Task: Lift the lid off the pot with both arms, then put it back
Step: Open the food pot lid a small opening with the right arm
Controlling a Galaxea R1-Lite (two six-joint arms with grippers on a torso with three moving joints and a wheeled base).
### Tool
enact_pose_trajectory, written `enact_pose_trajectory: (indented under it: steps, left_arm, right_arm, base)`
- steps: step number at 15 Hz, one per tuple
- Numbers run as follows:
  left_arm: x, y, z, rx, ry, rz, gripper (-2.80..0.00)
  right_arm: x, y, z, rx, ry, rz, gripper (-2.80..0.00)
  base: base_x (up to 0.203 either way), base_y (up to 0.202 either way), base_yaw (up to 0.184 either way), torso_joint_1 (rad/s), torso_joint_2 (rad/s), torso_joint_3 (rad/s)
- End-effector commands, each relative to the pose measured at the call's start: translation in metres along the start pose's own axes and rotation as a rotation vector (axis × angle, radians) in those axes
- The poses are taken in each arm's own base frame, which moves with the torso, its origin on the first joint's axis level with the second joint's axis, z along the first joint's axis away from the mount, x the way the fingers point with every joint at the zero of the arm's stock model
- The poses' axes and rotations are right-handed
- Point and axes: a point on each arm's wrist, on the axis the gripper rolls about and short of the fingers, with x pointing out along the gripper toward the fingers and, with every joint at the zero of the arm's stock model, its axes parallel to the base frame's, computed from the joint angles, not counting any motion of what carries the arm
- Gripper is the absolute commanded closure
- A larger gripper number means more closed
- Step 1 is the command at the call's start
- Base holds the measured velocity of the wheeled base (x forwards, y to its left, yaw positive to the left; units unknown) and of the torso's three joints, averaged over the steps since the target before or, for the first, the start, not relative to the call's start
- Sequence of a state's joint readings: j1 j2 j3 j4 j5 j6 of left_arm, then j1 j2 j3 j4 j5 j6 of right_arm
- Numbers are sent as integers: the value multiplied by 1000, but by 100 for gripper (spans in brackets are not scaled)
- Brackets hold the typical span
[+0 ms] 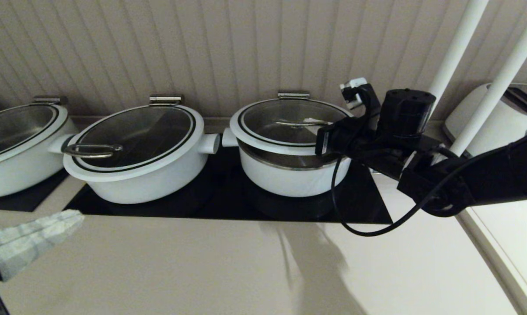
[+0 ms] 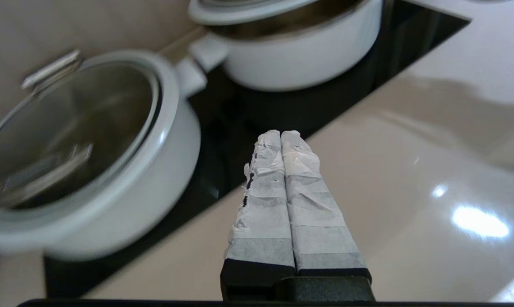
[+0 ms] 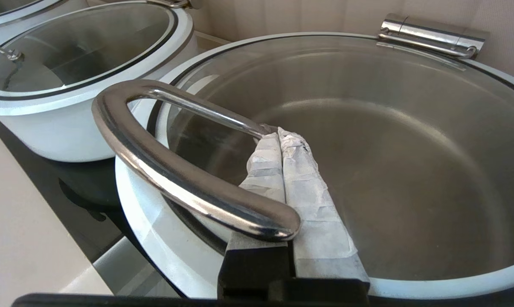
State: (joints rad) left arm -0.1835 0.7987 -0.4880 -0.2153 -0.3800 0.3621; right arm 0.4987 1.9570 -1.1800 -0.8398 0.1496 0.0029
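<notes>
The pot [image 1: 289, 179] stands on the black hob, right of centre. Its glass lid [image 1: 285, 120] is raised at the front, and a band of the pot's steel inside shows under its rim. My right gripper [image 1: 309, 122] reaches in from the right. In the right wrist view its fingers [image 3: 282, 134] are shut together and pushed through under the lid's loop handle [image 3: 154, 162], which rests across them. My left gripper [image 1: 71, 216] is shut and empty over the counter at the lower left, also seen in the left wrist view [image 2: 281, 134], well short of the pot [image 2: 308, 64].
Two wider white pots with lids [image 1: 136, 153] [image 1: 14, 144] stand to the left on the hob [image 1: 228, 197]. A steel hinge [image 1: 294, 94] sits at the lid's back edge. A white toaster [image 1: 508, 113] and two white poles [image 1: 460, 43] stand at the right. Beige counter [image 1: 246, 262] lies in front.
</notes>
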Motion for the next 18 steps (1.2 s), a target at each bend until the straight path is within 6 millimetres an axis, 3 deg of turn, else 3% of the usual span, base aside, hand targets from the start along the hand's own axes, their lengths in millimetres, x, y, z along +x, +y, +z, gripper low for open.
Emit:
enact_pose_trajectory:
  steps: [1, 4, 9, 18]
  left_arm:
    - [32, 8, -1, -15, 37, -58, 0]
    - [70, 8, 5, 0, 1, -125, 0]
    - [97, -10, -11, -15, 45, -185, 0]
    - [171, -44, -19, -14, 17, -188, 0]
  right_arm:
    - [0, 0, 1, -1, -8, 1, 0]
    - [0, 0, 1, -1, -6, -1, 0]
    - [3, -4, -3, 1, 1, -7, 0]
    - [6, -9, -2, 1, -6, -18, 0]
  base:
    - [0, 0, 0, 0, 0, 0]
    - [0, 0, 0, 0, 0, 0]
    - [0, 0, 0, 0, 0, 0]
    - [0, 0, 0, 0, 0, 0]
